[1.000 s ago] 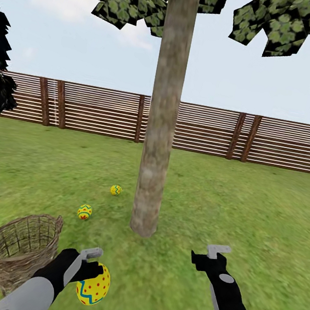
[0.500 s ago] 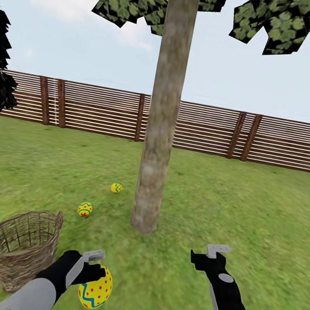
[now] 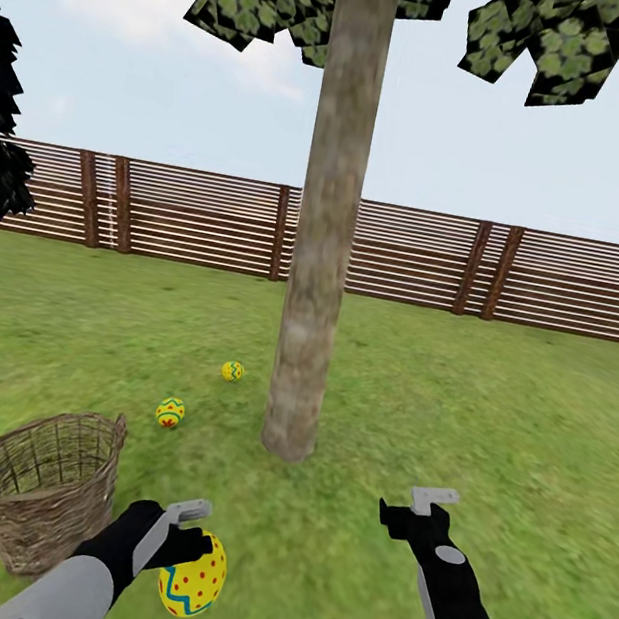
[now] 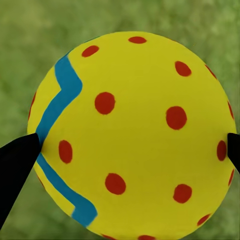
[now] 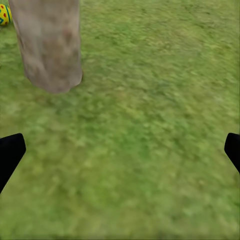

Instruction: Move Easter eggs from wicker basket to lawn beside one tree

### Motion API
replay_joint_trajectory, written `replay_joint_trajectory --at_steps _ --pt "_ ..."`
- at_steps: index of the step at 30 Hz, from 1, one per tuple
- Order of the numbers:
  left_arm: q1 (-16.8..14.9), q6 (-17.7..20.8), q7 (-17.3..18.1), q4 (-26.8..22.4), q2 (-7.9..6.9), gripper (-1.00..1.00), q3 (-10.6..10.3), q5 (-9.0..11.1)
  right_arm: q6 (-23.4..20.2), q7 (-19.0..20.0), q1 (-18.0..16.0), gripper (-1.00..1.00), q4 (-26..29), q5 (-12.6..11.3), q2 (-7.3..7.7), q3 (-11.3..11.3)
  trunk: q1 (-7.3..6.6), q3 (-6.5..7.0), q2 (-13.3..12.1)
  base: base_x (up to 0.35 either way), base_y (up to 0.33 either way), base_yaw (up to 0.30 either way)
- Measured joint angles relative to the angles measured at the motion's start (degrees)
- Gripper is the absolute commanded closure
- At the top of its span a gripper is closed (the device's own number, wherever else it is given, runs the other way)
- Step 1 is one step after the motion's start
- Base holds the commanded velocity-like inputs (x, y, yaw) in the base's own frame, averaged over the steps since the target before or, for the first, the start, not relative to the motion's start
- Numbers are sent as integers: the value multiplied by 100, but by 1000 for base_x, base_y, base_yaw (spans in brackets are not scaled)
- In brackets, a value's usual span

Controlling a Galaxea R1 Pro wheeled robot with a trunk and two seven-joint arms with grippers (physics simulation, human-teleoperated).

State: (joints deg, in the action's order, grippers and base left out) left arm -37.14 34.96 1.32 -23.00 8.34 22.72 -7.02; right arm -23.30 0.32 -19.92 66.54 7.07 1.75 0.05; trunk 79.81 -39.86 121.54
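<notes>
Egg (image 3: 192,575) no. 3 is clamped in the left gripper (image 3: 186,538), now a bit closer to the tree (image 3: 321,251) vs 1 s ago. Other two lie by the trunk, basket (image 3: 40,485) looks empty. Right gripper (image 3: 414,509) spread open, holding nothing.

A: Where's your head cam?

B: High behind both arms, facing forward and down over the lawn (image 3: 412,419) at the tree (image 3: 321,251) and fence (image 3: 410,256).

A: Left wrist?

B: Looks along your left gripper (image 4: 131,145), very close; the egg (image 4: 132,137) between the fingertips takes most of it, blurred grass behind.

A: Right wrist?

B: Along your right gripper (image 5: 125,150), down at grass just ahead of its fingertips, the trunk base (image 5: 50,47) beyond them. Head view shares that trunk and the held egg (image 3: 193,574).
</notes>
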Motion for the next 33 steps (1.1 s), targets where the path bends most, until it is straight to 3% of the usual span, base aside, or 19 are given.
replay_joint_trajectory --at_steps 33 --pt "0 -5 0 -8 2 100 -3 0 -8 -3 0 -100 -6 8 -18 26 725 -592 1324 0 0 0"
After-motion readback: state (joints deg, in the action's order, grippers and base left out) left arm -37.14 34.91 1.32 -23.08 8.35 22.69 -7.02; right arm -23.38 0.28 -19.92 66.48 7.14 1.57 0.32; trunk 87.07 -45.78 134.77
